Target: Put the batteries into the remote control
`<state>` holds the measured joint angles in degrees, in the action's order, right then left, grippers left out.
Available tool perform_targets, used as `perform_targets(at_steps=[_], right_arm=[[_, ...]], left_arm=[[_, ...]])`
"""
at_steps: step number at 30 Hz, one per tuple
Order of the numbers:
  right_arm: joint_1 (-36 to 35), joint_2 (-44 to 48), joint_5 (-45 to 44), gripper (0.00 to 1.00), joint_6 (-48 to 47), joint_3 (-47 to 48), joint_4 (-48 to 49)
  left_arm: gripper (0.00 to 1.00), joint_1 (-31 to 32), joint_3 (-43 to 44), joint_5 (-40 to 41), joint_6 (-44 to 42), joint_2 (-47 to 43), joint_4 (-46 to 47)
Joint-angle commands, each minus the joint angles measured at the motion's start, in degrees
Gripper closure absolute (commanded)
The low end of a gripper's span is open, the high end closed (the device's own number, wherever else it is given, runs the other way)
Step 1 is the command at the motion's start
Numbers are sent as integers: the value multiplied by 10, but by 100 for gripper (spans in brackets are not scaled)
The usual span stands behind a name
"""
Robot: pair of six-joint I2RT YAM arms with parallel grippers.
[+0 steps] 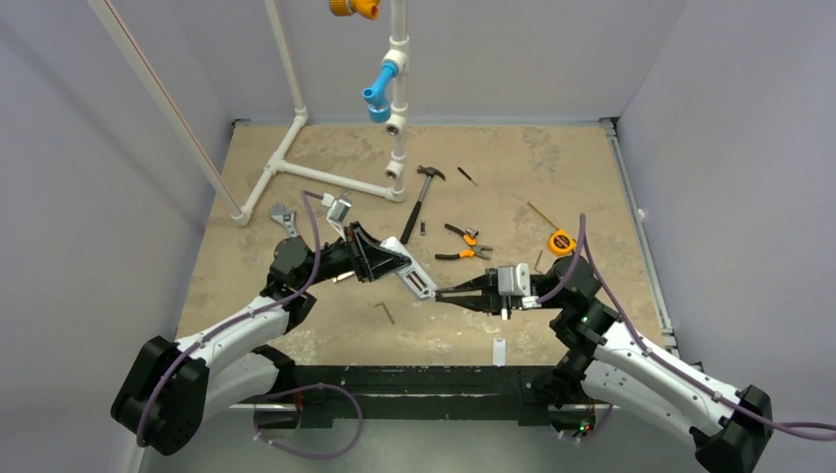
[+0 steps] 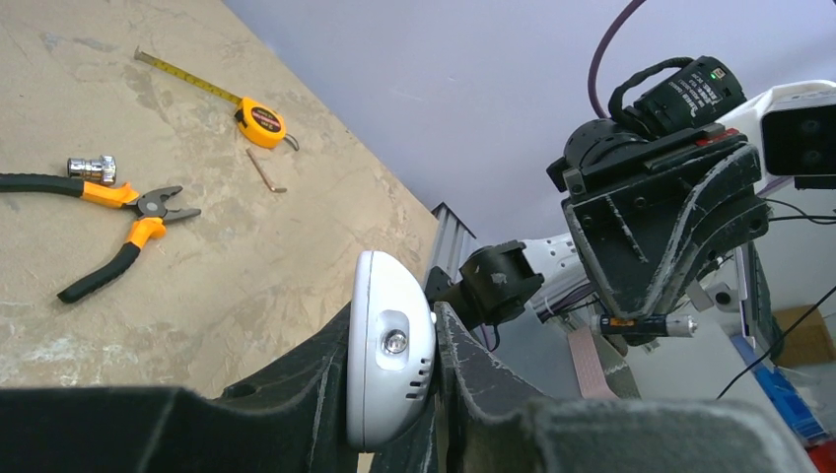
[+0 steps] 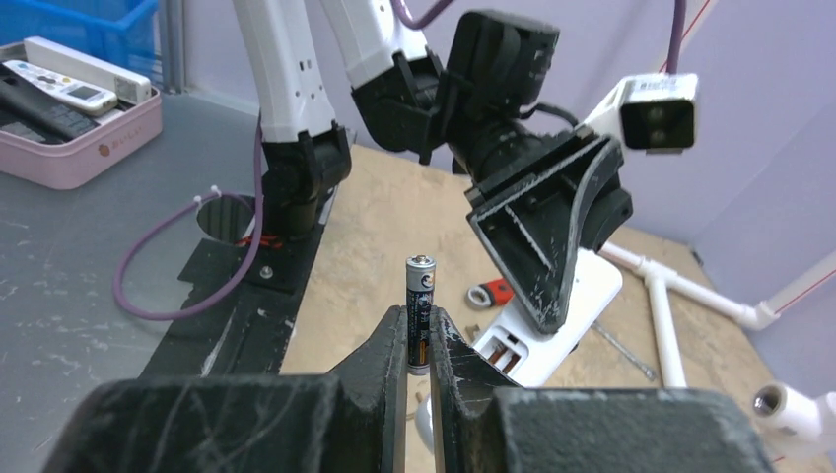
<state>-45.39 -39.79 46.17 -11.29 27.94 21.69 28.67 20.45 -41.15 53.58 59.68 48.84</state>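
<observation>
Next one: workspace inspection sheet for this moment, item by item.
Surface: tan mottled table, no spill seen.
Job's things: remote control in the left grip; one battery, end protruding, in the right grip; second not made out.
Clutter: hammer, pliers, tape measure, hex key, white strip, pipe frame.
Grippers: left gripper shut on remote control; right gripper shut on battery.
Cables: purple cable along each arm, no snag seen.
Surroundings: plain walls; pink tray off the table.

— Casings?
— My left arm [image 1: 237, 330] and right arm [image 1: 641, 360]: white shells, black joints and bases.
— Cabling?
— A purple cable [image 1: 315, 232] running along each.
— Grippers?
— Left gripper [image 2: 394, 340], right gripper [image 3: 416, 325]: black triangular fingers [image 3: 380, 370], edges scuffed pale. A pale boxy wrist camera [image 3: 651, 113] on each; green light [image 2: 712, 71] lit on my right arm.
</observation>
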Motion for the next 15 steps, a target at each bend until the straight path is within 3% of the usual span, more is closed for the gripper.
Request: perform_targets(at_steps=[1, 5, 15], right_arm=[[-2, 22, 11, 100, 49, -8, 94], [-2, 36, -36, 100, 117, -24, 162], [-1, 36, -28, 100, 174, -41, 224]], left_arm=[[100, 4, 23, -2, 14, 1, 51], [100, 5, 26, 0, 18, 2, 50], [100, 6, 35, -2, 20, 12, 50]])
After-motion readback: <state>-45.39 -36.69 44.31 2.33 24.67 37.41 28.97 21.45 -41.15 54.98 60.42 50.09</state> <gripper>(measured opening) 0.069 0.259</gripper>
